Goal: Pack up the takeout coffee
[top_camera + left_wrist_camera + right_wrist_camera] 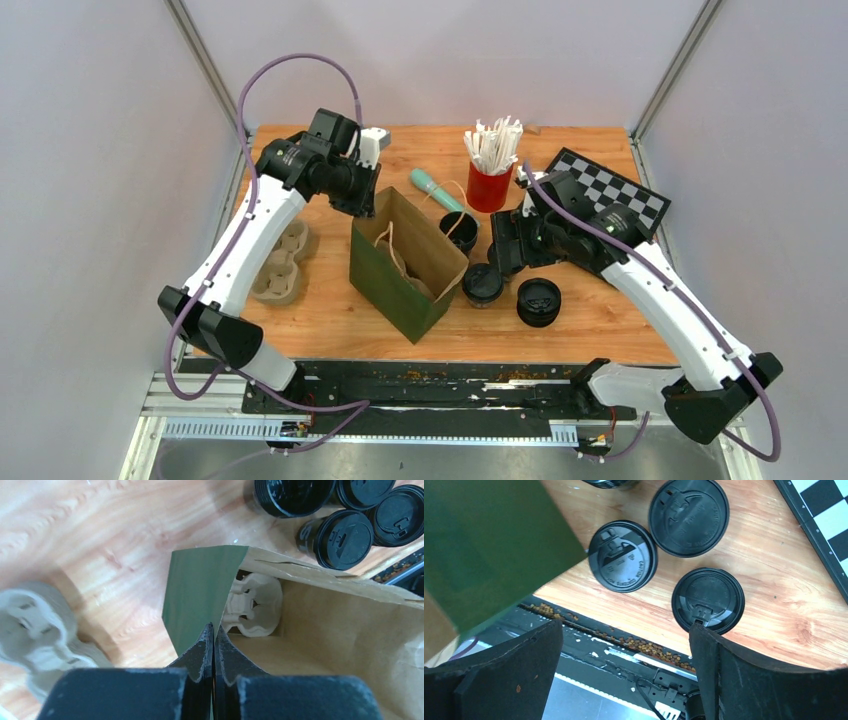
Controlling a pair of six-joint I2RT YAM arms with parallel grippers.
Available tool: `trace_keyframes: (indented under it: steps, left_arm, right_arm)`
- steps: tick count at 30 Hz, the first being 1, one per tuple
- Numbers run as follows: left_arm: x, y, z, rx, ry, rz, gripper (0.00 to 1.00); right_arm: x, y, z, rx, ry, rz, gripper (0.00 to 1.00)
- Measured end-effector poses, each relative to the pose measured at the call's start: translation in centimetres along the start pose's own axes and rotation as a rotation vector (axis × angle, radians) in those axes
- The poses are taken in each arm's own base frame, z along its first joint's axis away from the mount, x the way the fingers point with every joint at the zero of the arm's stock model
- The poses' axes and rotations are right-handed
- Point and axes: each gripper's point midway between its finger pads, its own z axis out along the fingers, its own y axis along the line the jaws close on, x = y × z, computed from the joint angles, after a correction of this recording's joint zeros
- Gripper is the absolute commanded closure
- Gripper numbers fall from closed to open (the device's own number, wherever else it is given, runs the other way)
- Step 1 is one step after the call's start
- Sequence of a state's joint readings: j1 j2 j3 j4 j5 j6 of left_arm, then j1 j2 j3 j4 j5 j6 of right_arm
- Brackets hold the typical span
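**Item: takeout coffee set, on wooden table (330, 320)**

- Paper bag (395, 275): green outside, plain brown inside, twine handles. It stands upright at mid-table with its mouth open.
- Left claw (214, 632): closed, pinching the bag's rim at its far left corner. The green wall runs down between the fingertips.
- Carrier in bag (252, 605): pale moulded pulp, lying at the bottom of the bag.
- Spare carrier (280, 262): same pulp, on the table left of the bag and apart from it.
- Lidded cups (623, 556): black with black sip lids. The right wrist view shows three, close together on the table to the right of the bag.
- Open cup (458, 228): black, no lid, just beside the bag's far right corner.
- Right claw (624, 630): jaws spread wide and holding nothing, above the lidded cups.
- Red cup (489, 187): packed with white sticks, behind the cups.
- Checkerboard (610, 190): at the far right of the table.
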State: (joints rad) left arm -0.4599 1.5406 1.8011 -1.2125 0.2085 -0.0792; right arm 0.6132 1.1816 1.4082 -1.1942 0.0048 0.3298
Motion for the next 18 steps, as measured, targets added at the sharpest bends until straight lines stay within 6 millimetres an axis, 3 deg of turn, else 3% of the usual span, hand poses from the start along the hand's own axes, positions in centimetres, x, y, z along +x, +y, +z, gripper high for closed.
trace_keyframes:
  steps: [6,13,18]
  left_arm:
    - [3.3,-0.3,1.2,-0.013,0.1,-0.182,0.97]
    - [3.6,0.1,-0.8,-0.074,0.046,-0.259,0.95]
    - [4.1,0.6,-2.4,-0.121,-0.019,-0.29,0.73]
  right_arm:
    - [0.0,-1.9,2.1,0.062,0.005,0.002,0.16]
    - [-1.0,-2.0,3.6,0.051,-0.04,0.0,0.2]
    - [-0.7,-2.2,5.0,0.05,-0.042,-0.006,0.13]
